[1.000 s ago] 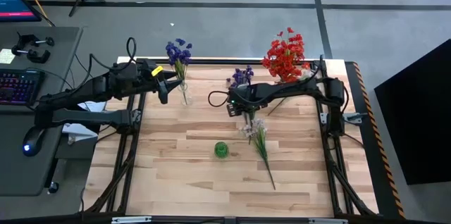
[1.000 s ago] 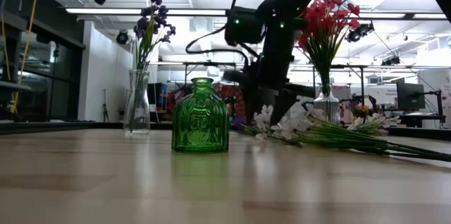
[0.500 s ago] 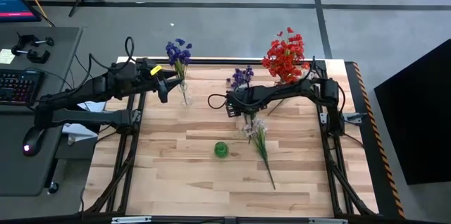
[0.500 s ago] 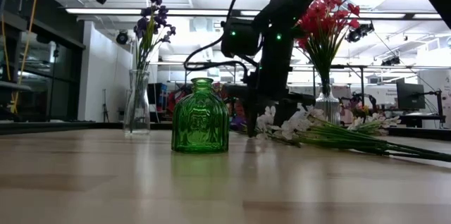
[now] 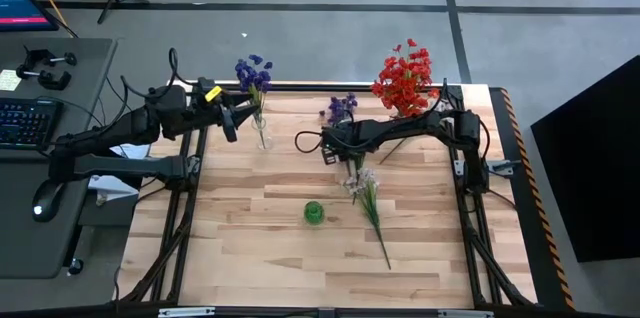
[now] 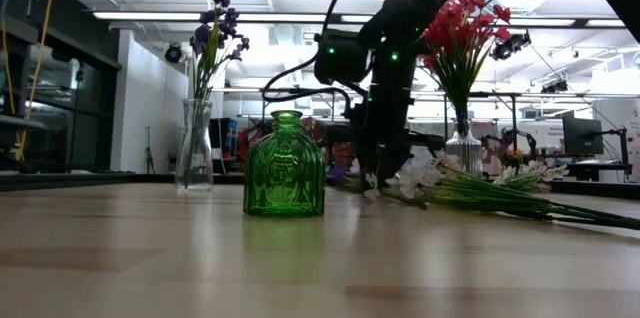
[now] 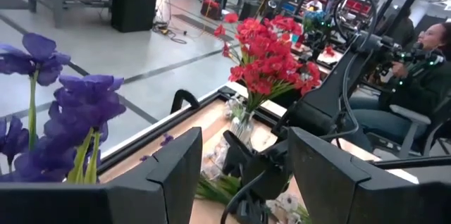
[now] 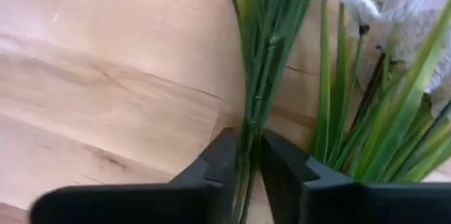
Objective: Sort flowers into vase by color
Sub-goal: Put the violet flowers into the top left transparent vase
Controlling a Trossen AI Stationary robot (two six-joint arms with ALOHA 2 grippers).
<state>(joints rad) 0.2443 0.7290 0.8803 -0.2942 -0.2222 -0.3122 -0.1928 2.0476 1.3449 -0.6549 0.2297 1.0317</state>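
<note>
A purple flower lies on the table, its stem running toward the near edge under my right gripper, which is shut on it. A white flower lies just nearer, with its blooms beside the gripper. Another purple flower stands in a clear vase at the far left. Red flowers stand in a vase at the far right. A small green glass bottle stands near the table's middle. My left gripper hangs open, high beside the purple vase. My right gripper pinches the purple flower's thin green stems between its two fingers. It comes down from above and lies across the stems, a little below the blooms. The flower still lies on the table.
The white flower's leaves crowd the right gripper on one side. The green bottle stands a short way toward the near left. A desk with a keyboard lies beyond the left edge. A seated person shows in the room.
My right gripper has come down onto the table and shut on the purple flower's stem, which lies where it was. My left gripper has risen a little beside the purple vase and stays open.
</note>
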